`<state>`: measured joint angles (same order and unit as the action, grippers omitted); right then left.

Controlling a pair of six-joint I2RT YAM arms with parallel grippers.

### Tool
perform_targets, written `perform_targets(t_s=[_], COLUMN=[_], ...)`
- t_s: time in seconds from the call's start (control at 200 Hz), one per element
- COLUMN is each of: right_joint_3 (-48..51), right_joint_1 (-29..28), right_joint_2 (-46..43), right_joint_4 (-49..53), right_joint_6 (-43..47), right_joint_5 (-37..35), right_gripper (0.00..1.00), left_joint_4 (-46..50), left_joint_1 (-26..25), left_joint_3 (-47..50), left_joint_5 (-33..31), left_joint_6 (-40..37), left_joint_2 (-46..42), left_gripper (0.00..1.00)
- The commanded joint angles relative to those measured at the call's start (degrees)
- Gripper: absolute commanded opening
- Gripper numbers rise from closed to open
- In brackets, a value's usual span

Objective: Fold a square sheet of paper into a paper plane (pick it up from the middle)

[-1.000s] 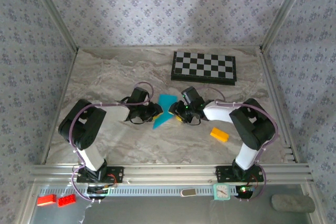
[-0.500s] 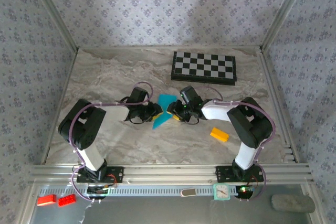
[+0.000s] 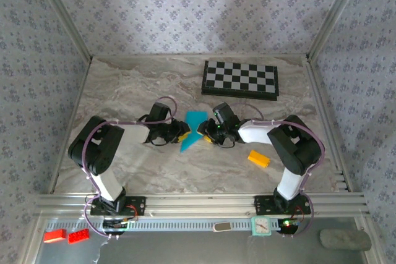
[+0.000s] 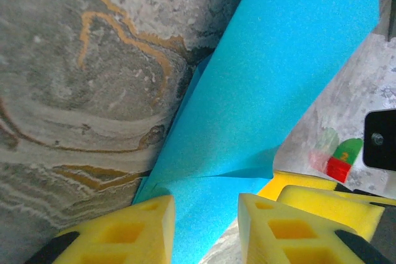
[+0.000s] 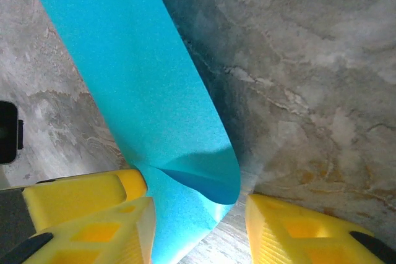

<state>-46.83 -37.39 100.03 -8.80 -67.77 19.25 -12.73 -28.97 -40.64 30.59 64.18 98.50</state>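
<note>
Marble-veined table (image 3: 124, 91), top view: grey stone pattern, boxed in by flowered wallpaper; a black-and-white chessboard (image 3: 240, 80) lies at the far side and a small yellow-orange block (image 3: 259, 158) near the right arm.
Paper, top view: the thin bright cyan-blue square sheet of paper (image 3: 195, 127) sits mid-table, bent into a kinked strip between left hand (image 3: 181, 132) and right hand (image 3: 209, 138), well apart from board and block.
Risk, top view: the hands sit close across the sheet; opposing pulls could tear or crumple it.
Left hand, left wrist view: its yellow foam fingers (image 4: 117, 233) stand partly apart astride the sheet's bent lower end. Bare table shows in the gap, so it looks unclamped.
Risk, left wrist view: a second yellow fingertip sits just beside; closing here may knock it or set a stray crease.
Right hand, right wrist view: its yellow fingers (image 5: 297, 233) stand wider, and the curled sheet passes between them against one finger only.
Risk, right wrist view: the loose curl could slide out or flatten skewed, spoiling the centre crease.
</note>
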Motion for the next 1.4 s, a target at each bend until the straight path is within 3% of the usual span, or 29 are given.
perform_targets(t_s=[0.0,0.535,0.87,1.054,1.279,1.394], right_joint_3=[0.9,1.6,-0.7,-0.8,0.5,1.2], right_joint_1=[0.2,0.3,-0.3,-0.1,-0.1,-0.2], right_joint_2=[-1.2,0.7,3.6,2.9,-1.0,-3.5], right_joint_4=[1.9,-7.5,-6.9,-6.9,-6.9,-5.5], right_joint_6=[-1.0,-2.1,-0.8,0.0,0.9,1.3], right_joint_5=[-1.2,3.1,5.3,4.5,1.0,-1.7], right_gripper=[0.44,0.32,0.26,0.18,0.06,0.04], left_joint_4=[3.3,2.4,1.4,1.9,4.6,8.5], left_joint_1=[1.1,2.3,3.0,3.3,3.3,2.8], left_joint_3=[2.8,3.2,3.2,2.7,0.8,0.0], left_joint_5=[-2.2,-0.1,1.5,1.8,1.2,-2.4], left_joint_6=[0.9,1.0,1.0,0.4,-4.5,-10.1], left_joint_2=[3.7,3.9,4.2,3.6,-1.5,-7.6], left_gripper=[0.33,0.33,0.34,0.35,0.42,0.47])
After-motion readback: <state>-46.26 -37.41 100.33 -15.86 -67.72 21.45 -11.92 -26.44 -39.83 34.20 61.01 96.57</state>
